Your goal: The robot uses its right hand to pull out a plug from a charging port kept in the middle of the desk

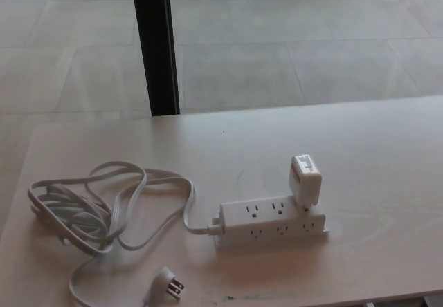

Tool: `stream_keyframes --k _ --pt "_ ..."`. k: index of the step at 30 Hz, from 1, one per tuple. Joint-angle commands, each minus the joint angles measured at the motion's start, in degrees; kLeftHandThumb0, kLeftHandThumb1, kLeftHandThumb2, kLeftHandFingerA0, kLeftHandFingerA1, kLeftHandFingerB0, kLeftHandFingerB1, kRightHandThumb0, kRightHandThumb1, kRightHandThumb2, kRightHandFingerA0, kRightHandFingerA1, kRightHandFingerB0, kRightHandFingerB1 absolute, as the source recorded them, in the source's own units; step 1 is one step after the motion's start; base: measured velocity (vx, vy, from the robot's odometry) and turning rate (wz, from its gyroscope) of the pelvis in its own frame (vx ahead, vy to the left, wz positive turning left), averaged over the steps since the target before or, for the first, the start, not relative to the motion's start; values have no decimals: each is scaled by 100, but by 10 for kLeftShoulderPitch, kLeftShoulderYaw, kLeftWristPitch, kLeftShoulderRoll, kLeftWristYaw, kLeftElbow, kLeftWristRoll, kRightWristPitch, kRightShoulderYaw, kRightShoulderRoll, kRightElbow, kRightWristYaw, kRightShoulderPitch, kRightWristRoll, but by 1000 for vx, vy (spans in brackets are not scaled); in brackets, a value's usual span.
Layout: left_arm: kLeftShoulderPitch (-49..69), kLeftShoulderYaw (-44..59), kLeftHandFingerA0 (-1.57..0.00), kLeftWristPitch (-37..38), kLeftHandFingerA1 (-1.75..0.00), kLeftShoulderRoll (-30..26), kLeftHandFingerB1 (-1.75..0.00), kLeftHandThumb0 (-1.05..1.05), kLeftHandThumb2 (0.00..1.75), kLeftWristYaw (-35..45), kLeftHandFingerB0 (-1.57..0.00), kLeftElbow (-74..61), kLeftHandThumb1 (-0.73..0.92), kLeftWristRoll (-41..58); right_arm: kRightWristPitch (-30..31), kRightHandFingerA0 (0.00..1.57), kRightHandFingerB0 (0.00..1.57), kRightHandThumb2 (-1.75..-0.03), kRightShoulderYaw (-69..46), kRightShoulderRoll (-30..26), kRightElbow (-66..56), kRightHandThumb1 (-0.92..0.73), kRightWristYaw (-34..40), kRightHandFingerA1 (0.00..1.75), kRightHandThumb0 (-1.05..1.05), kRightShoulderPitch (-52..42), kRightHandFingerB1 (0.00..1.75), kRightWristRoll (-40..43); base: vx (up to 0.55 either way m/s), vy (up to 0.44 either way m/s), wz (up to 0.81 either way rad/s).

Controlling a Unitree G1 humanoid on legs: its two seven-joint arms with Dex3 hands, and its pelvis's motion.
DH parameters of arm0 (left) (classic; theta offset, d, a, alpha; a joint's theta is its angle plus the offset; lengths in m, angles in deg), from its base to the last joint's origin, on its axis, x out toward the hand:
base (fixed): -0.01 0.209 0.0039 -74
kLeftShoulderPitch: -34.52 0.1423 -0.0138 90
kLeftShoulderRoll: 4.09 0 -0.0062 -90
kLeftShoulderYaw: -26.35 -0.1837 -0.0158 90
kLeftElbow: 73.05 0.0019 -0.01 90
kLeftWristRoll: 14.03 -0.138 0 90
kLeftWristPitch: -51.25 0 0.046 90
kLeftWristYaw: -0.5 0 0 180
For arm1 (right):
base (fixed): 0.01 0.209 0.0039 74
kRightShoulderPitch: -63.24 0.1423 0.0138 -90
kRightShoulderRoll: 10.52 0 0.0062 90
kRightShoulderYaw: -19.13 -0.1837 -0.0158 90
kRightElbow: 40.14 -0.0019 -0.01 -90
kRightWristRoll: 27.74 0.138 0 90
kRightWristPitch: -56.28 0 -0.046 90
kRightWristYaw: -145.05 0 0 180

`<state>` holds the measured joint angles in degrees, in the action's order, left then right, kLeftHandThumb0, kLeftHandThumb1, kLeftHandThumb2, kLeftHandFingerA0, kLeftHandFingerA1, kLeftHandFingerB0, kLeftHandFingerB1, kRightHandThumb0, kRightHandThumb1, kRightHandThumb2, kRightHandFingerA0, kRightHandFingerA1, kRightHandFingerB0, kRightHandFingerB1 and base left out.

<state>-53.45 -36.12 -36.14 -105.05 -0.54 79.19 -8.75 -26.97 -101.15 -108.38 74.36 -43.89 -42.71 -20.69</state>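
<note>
A white power strip (273,222) lies in the middle of the pale wooden desk (374,155), showing two rows of sockets. A white block-shaped plug adapter (304,179) sits in its right end, standing above the strip. The strip's white cord (104,210) runs off to the left in loose loops and ends in a pronged plug (166,286) lying near the front edge. Neither of my hands shows in the head view.
The desk's far edge runs across the middle of the picture, with a tiled floor (291,44) beyond it. A black vertical post (156,44) stands behind the desk at the upper left. The desk's front edge shows at the lower right.
</note>
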Motion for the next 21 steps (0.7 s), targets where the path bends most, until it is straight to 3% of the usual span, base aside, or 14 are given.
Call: stream_keyframes --k 1,3,4,5,8,9,10,11,12,14,15,16,17,21 --pt "-1 11 -79 12 -57 -7 -45 -56 57 -7 -75 2 54 23 65 92 56 -54 -42 -39 6 -40 6 70 -80 61 62 47 0 0 0" --pt "-3 7 -80 14 -57 -7 -44 -56 57 -14 -72 6 54 18 86 95 49 -78 -44 -60 -14 -30 5 82 -82 91 68 44 0 0 0" --pt "-4 7 -80 14 -57 -8 -44 -56 57 -15 -72 7 54 19 100 95 49 -78 -44 -67 -31 -30 6 82 -82 99 68 43 0 0 0" --pt "-2 5 -78 14 -53 -9 -42 -59 58 -15 -68 9 54 17 113 111 44 -55 -37 -80 -35 -47 17 108 -75 127 59 34 0 0 0" --pt "-3 6 -77 16 -54 -10 -42 -59 58 -12 -68 11 54 18 123 120 42 -55 -34 -96 -35 -48 15 121 -72 166 55 34 0 0 0" --pt "-3 5 -77 15 -53 -10 -42 -59 58 -12 -67 11 55 18 168 93 44 -56 -34 -115 -38 -50 6 90 -69 213 48 51 0 0 0" --pt "-1 7 -78 19 -55 -8 -43 -57 57 -13 -70 9 54 20 181 99 42 -56 -31 -124 -37 -51 -2 77 -69 235 47 57 0 0 0" --pt "-3 7 -80 18 -58 -9 -43 -57 57 -14 -72 11 54 19 160 94 37 -82 -4 -133 -32 -44 0 75 -71 271 49 32 0 0 0" --pt "-1 10 -80 16 -57 -7 -44 -56 57 -11 -71 11 54 23 143 97 40 -57 16 -137 -29 -53 -3 73 -62 297 36 18 0 0 0" --pt "-2 11 -82 17 -61 -8 -44 -56 57 -9 -73 14 54 25 140 82 31 -81 27 -134 -33 -43 -2 75 -66 319 48 16 0 0 0" --pt "-2 9 -82 16 -61 -7 -44 -56 57 -10 -73 11 54 23 135 82 35 -56 37 -133 -32 -54 1 72 -54 332 34 11 0 0 0" --pt "-2 5 -82 14 -57 -8 -43 -58 58 -12 -71 10 56 19 128 82 27 -78 53 -130 -35 -40 6 84 -61 351 46 1 0 0 0" --pt "-1 0 -81 15 -57 -10 -43 -58 58 -13 -71 10 56 13 120 80 34 -56 78 -125 -44 -53 10 81 -56 378 34 -12 0 0 0" --pt "-2 5 -79 20 -53 -8 -43 -56 58 -9 -70 14 55 21 105 81 36 -56 131 -119 -48 -52 3 69 -64 427 33 -30 0 0 0"
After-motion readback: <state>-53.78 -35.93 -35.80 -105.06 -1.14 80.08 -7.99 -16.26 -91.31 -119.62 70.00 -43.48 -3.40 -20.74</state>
